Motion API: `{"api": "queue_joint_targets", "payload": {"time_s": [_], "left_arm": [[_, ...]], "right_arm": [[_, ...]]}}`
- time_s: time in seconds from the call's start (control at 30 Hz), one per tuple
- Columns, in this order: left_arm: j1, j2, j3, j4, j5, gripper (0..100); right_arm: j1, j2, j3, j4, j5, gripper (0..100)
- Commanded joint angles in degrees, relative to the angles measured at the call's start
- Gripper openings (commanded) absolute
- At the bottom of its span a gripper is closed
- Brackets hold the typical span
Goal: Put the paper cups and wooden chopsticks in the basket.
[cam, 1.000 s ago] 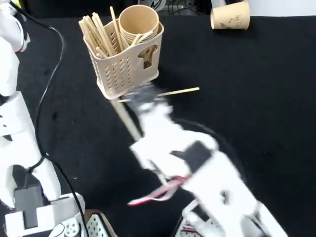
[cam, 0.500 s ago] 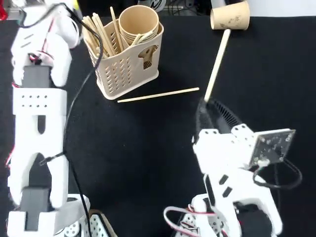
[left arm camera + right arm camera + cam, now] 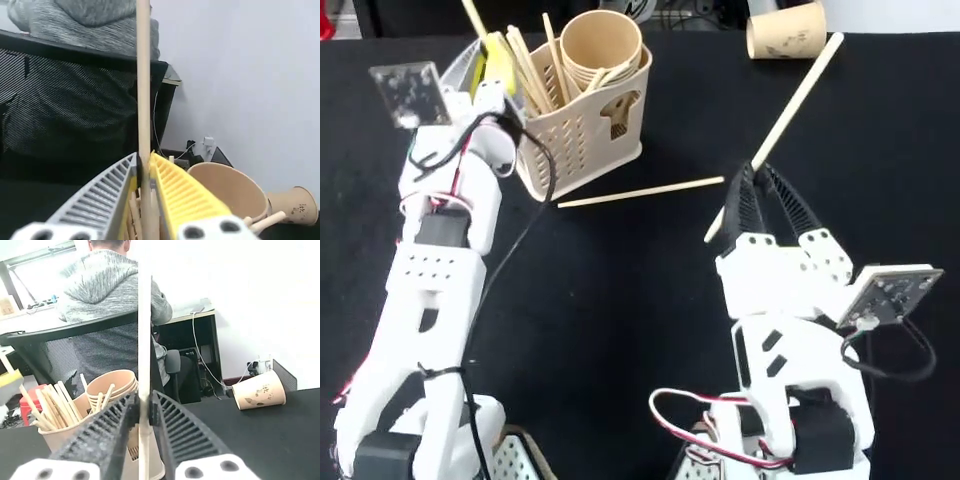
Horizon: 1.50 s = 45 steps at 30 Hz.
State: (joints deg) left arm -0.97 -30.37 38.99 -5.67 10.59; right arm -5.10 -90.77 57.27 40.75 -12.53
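Observation:
The beige basket point(image 3: 582, 140) stands at the back left, holding stacked paper cups point(image 3: 602, 45) and several wooden chopsticks point(image 3: 520, 70). My left gripper point(image 3: 488, 62) hangs at the basket's left rim, shut on a chopstick point(image 3: 143, 90) that stands up between its grey and yellow jaws. My right gripper point(image 3: 760, 190) is mid-table, shut on another chopstick point(image 3: 790, 100) that slants toward the back right. One chopstick point(image 3: 640, 192) lies flat on the table in front of the basket. A paper cup point(image 3: 785, 32) lies on its side at the back right.
The table point(image 3: 620, 300) is covered in black cloth. Both white arm bases stand at the near edge. A person sits in a chair behind the table, away from the objects. Cables trail along the left arm.
The left arm has swung in to the basket's left rim with a chopstick. The right arm pulled back from the basket to mid-table, and its chopstick now leans further right.

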Motion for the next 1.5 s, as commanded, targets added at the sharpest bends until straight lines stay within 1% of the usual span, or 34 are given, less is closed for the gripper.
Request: {"api": "queue_joint_targets", "payload": {"time_s": [0.0, 0.07, 0.17, 0.23, 0.33, 0.43, 0.53, 0.6, 0.7, 0.8, 0.9, 0.97, 1.07, 1.2, 1.27, 1.37, 1.43, 1.47], "left_arm": [[-1.6, -1.5, 3.7, -7.3, 4.3, 3], [-1.6, -0.9, 5.5, -7.3, 6.3, 3], [-1.3, -1.5, 6.9, -7.2, 7.0, 3], [-1.2, -3.7, 8.4, -4.9, 7.1, 9], [-0.6, -9.2, 10.2, 3.3, 9.1, 21], [-0.7, -16.0, 9.7, 13.0, 10.5, 22], [-0.9, -23.7, 10.0, 19.7, 10.5, 22], [-2.2, -29.1, 10.6, 25.1, 10.5, 22], [-4.1, -37.4, 12.0, 33.9, 10.5, 22], [-10.4, -46.5, 13.9, 41.5, 10.5, 22], [-16.0, -54.5, 19.7, 45.1, 10.5, 22], [-17.3, -58.8, 25.5, 47.7, 10.5, 22], [-17.6, -63.4, 33.6, 48.1, 10.3, 22], [-19.9, -67.0, 40.0, 48.2, 6.2, 22], [-22.0, -68.1, 44.5, 45.9, 5.9, 22], [-23.9, -69.0, 51.7, 40.2, 5.5, 22], [-24.4, -70.1, 54.6, 37.3, 4.5, 22], [-24.0, -70.7, 55.3, 37.2, 3.3, 22]], "right_arm": [[-1.8, 0.2, -0.2, -1.0, -0.2, 1.1], [-3.3, 0.3, -0.1, -0.9, -0.2, 1.1], [-3.7, 0.7, -0.3, -1.0, -0.2, 1.1], [-3.7, 0.7, -0.7, -1.3, -0.2, 1.1], [-3.7, 1.0, -1.7, -2.3, -0.2, 1.1], [-3.6, 3.5, -4.0, -5.0, -0.4, 1.1], [-3.9, 10.2, -8.0, -9.9, -0.1, 1.1], [-4.3, 16.8, -12.3, -12.0, 1.1, 1.1], [-4.4, 26.4, -21.1, -12.3, 1.6, 1.1], [-7.6, 33.9, -29.4, -15.4, 1.9, 1.1], [-12.3, 40.0, -32.7, -24.9, 1.9, 1.1], [-15.3, 44.3, -32.7, -33.8, 1.8, 1.1], [-18.9, 52.0, -32.9, -44.6, 1.8, 1.1], [-21.6, 62.3, -33.2, -51.8, 1.7, 1.1], [-22.1, 66.6, -33.2, -56.5, 1.6, 1.1], [-22.9, 72.0, -33.2, -63.4, 1.6, 1.1], [-23.0, 74.8, -33.2, -65.9, 1.6, 1.1], [-23.4, 75.9, -33.2, -66.7, 1.6, 1.1]]}}
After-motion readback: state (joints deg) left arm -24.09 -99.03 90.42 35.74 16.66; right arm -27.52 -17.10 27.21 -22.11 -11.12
